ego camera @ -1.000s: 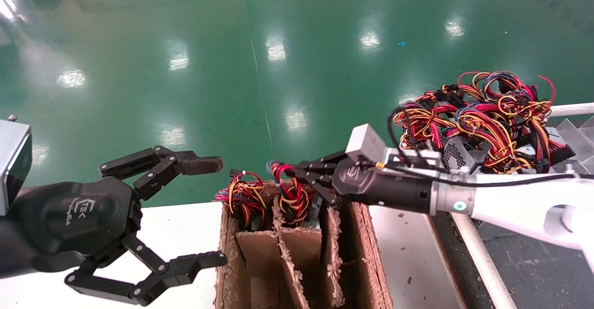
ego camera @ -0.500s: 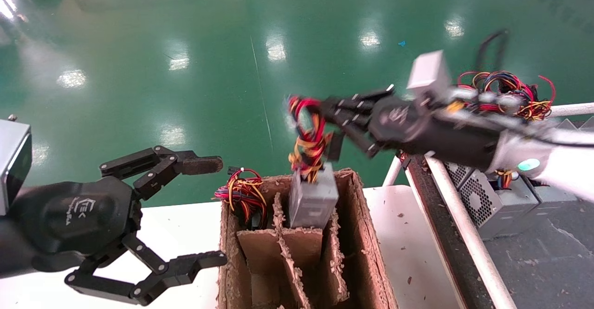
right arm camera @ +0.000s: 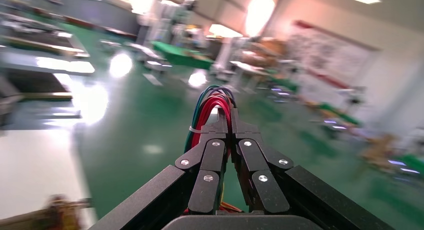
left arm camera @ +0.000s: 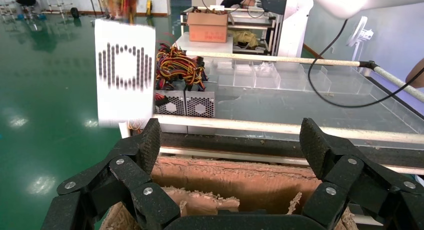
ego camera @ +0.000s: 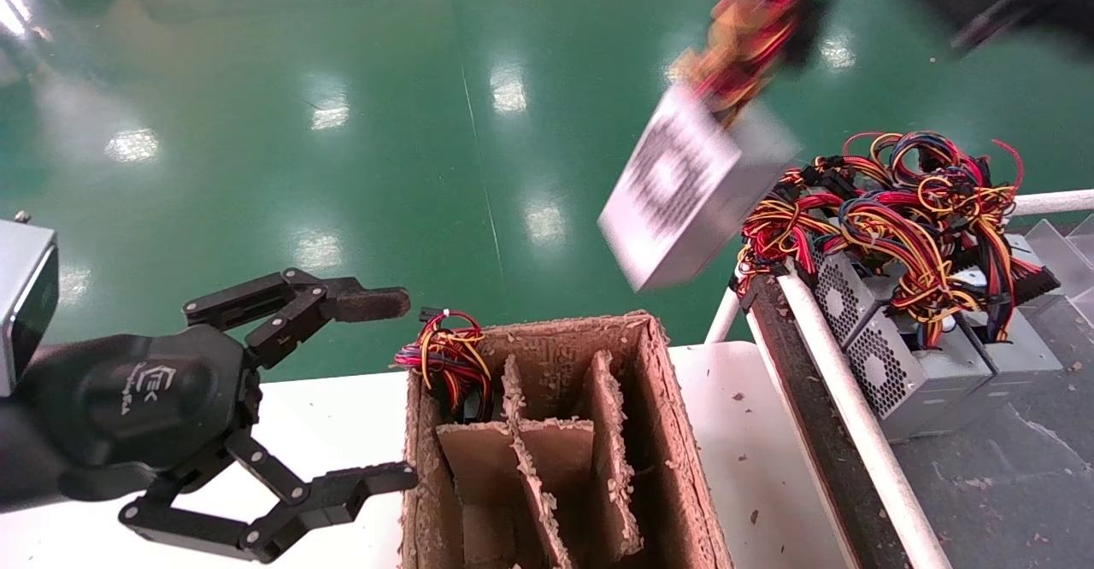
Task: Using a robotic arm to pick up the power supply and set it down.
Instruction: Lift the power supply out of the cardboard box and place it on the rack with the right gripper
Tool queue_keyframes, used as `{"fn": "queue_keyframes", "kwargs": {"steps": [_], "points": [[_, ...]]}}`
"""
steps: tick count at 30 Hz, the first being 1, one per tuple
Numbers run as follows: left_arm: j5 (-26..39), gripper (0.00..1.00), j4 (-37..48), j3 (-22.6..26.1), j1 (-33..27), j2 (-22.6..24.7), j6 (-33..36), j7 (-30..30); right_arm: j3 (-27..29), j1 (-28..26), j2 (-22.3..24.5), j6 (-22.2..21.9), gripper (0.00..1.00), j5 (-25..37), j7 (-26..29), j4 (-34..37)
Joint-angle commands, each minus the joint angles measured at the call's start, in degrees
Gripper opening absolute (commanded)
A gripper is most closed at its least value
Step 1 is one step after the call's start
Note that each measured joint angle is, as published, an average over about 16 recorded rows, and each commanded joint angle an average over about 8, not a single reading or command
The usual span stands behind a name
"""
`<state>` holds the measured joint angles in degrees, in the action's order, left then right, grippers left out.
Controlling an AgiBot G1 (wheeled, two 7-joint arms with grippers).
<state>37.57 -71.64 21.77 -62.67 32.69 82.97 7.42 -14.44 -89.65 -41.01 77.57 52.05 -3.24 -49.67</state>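
Right gripper (right arm camera: 226,121): clamped on wire loop (right arm camera: 212,102) of power supply (ego camera: 684,202), which hangs tilted, airborne above box (ego camera: 658,398) and rack (ego camera: 842,398). Advice: damp swing before lowering. Left gripper (ego camera: 359,390): parked beside box, spread wide.

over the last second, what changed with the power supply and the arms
The right gripper, shut on the wire bundle, pulled the power supply up out of the cardboard divider box and swung it high toward the right, where it hangs tilted in the air. The left gripper stayed open and parked beside the box; the other unit's wires stayed put.
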Motion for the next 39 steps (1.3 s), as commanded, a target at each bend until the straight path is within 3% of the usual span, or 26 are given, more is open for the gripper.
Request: {"fn": "queue_keyframes", "kwargs": {"steps": [1,9,16,22,27,33,39], "points": [[0.0,1.00,0.0,0.0,0.0,0.0,0.0,0.0,1.4,0.2,3.0,-3.0,0.00,-0.5,2.6,-4.2],[0.0,1.00,0.0,0.0,0.0,0.0,0.0,0.0,5.3,0.9,13.9,-10.6,0.00,1.6,5.7,-8.0],[0.0,1.00,0.0,0.0,0.0,0.0,0.0,0.0,7.7,3.6,23.2,-12.1,0.00,3.3,5.1,-3.8],[0.0,1.00,0.0,0.0,0.0,0.0,0.0,0.0,9.9,8.3,30.1,-8.7,0.00,1.4,3.5,4.1],[0.0,1.00,0.0,0.0,0.0,0.0,0.0,0.0,10.9,13.3,32.9,-3.9,0.00,-0.9,1.4,12.3],[0.0,1.00,0.0,0.0,0.0,0.0,0.0,0.0,11.6,19.6,33.1,2.0,0.00,-3.4,-2.5,21.8],[0.0,1.00,0.0,0.0,0.0,0.0,0.0,0.0,12.7,25.3,30.5,7.0,0.00,-6.3,-6.7,27.9]]}}
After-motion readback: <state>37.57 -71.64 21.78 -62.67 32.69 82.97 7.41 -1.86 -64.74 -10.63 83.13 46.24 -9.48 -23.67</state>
